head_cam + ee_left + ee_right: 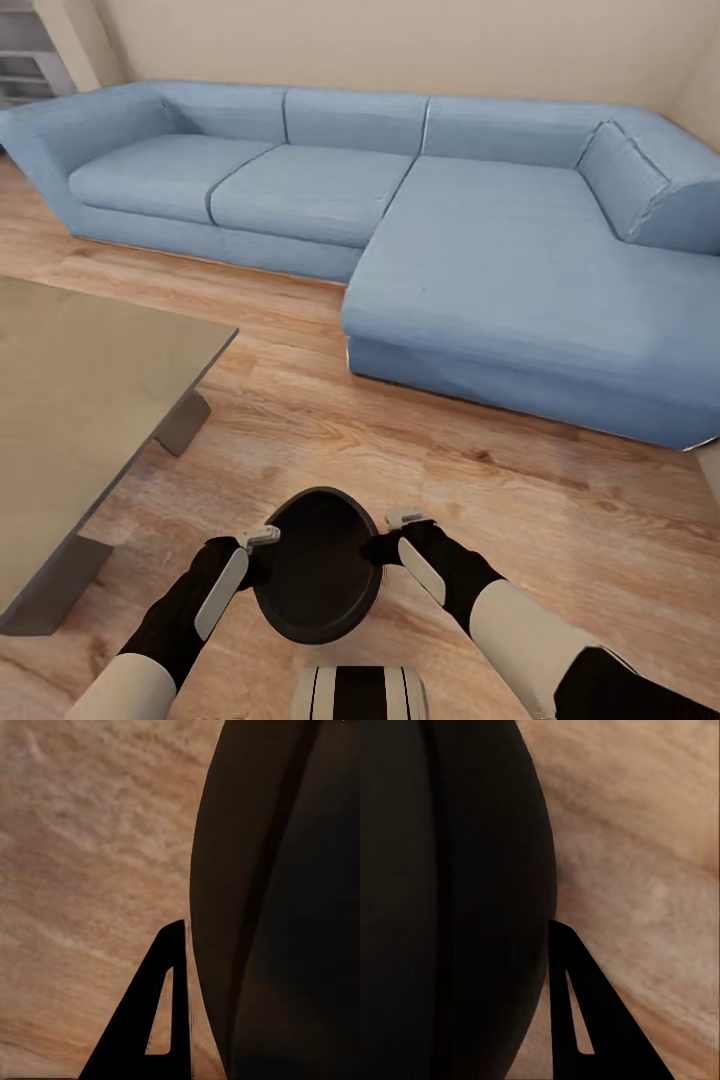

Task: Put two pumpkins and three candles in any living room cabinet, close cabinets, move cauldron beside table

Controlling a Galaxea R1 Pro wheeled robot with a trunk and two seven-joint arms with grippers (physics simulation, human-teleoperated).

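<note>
Here the left fingers and the right fingers sit on opposite sides of the cauldron, each pressed against its rim, so the pot is held between the two arms above the floor. In the left wrist view one dark finger lies just beside the cauldron's curved wall; in the right wrist view one finger likewise touches the wall. Whether each pair of fingers pinches the rim or merely pushes on it, I cannot tell.

The cauldron is round, matt black-brown, open-topped, with a dark hollow inside and a faint vertical seam on its side. It hangs low in front of the robot, over bare wood planks, near the corner of the low table.

That table is a low grey-beige slab on dark angled legs, to the robot's left; its near corner is close to the left arm. Ahead, a wide blue L-shaped sofa runs along the pale wall, its chaise part reaching toward the robot on the right. Between the sofa and the table lies a strip of open floor. A grey shelf unit shows in the far left corner. No writing or label can be read on anything.
</note>
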